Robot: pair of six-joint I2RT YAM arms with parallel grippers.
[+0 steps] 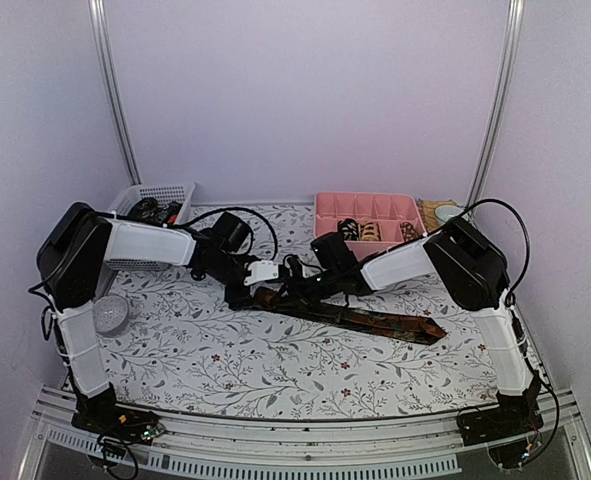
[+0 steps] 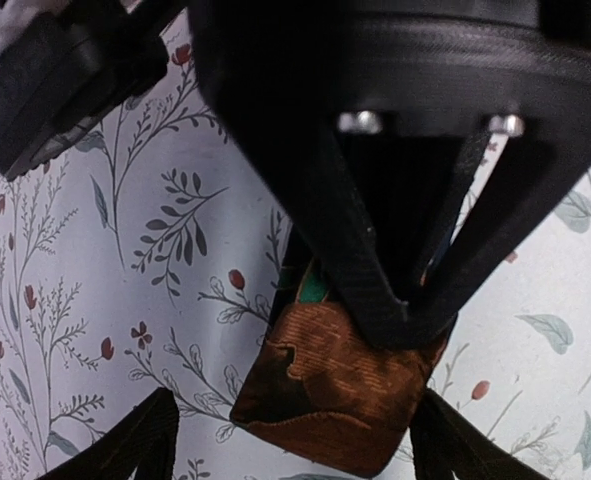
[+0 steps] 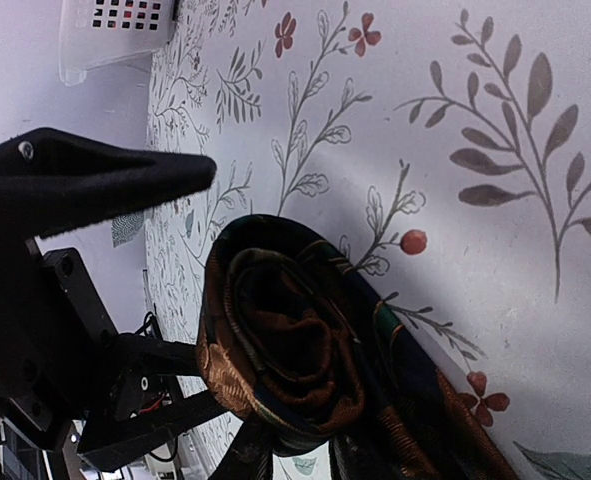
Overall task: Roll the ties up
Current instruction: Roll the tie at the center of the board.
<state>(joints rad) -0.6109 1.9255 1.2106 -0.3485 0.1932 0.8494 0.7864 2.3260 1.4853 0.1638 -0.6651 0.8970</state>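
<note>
Near the left edge of the table (image 1: 205,362) a grey round object (image 1: 110,312) is lying. A white mesh basket (image 1: 160,188) is sitting in the back left corner, holding dark and red things too small to tell apart. The left gripper (image 2: 295,425) is reaching toward the middle of the table, its fingers (image 2: 140,445) standing wide apart and straddling the coil (image 2: 320,390) without closing on it. The coil, the rolled-up end of a dark brown patterned tie (image 1: 375,322), is resting on the table just left of its middle. The right gripper (image 2: 410,322) is reaching in from the right side, its fingers drawn nearly together just beside the coil but not yet closed on it. The unrolled rest of the tie is stretching flat toward the right edge, its pointed tip lying near the right arm (image 1: 465,265). A pink compartment tray (image 1: 370,197) is standing along the back edge, right of the middle, with several rolled ties (image 1: 360,230) sitting in its compartments. A small tan and white object (image 1: 440,212) is showing just beside the tray's right end, too small to identify.
</note>
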